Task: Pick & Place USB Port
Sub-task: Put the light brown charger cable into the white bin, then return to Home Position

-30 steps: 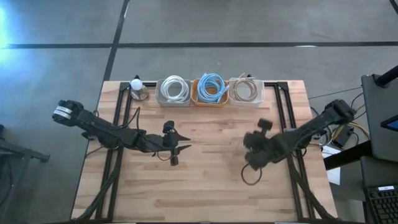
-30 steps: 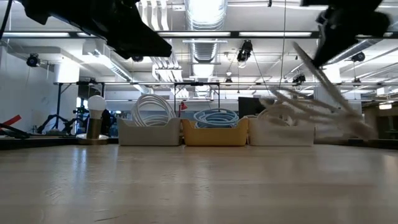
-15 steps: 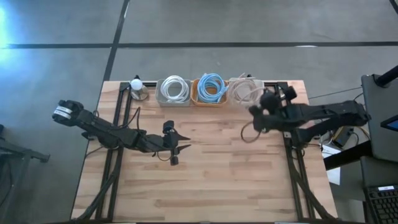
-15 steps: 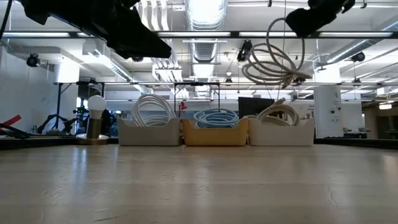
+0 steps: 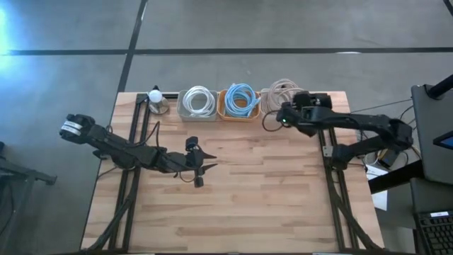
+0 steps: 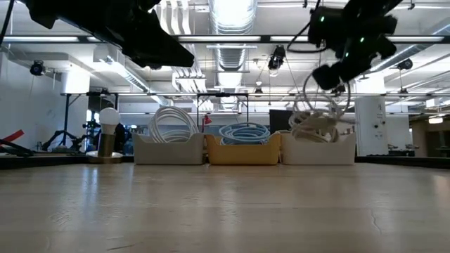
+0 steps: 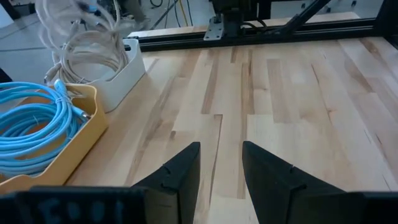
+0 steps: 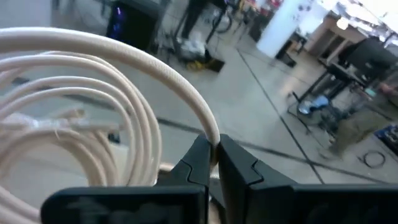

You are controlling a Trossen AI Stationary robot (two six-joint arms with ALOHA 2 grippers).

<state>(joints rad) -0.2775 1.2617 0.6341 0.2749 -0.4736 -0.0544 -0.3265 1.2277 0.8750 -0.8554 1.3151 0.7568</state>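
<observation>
A cream cable coil (image 6: 316,118) hangs from my right gripper (image 5: 282,119) over the right-hand white bin (image 5: 291,110) at the table's far edge; that bin holds more cream cable. Whether the coil's lower loops touch the cable in the bin (image 6: 318,150), I cannot tell. The right wrist view shows my right gripper (image 8: 214,146) shut on one loop. My left gripper (image 5: 209,162) hovers open over the middle-left of the table, its fingers apart (image 7: 221,152) and touching nothing. My right gripper pinches one strand of the cream coil, at the top of a loop (image 8: 208,127), between its two fingers (image 8: 198,163). The fingers lie across the strand. The rest of the coil hangs slack below the gripper (image 6: 329,77), clear of the table.
Along the far edge stand a white bin with white cable (image 5: 197,104), an orange bin with blue cable (image 5: 239,101) and a round white bulb on a stand (image 5: 156,99). Black rails (image 5: 328,142) run along both table sides. Bare wood lies in the middle and near part.
My right gripper has swung from the table's right middle toward the far edge, carrying the cream coil high and then lowering it over the right-hand white bin. The coil has swung and now hangs just above that bin. The right gripper stays shut on it.
</observation>
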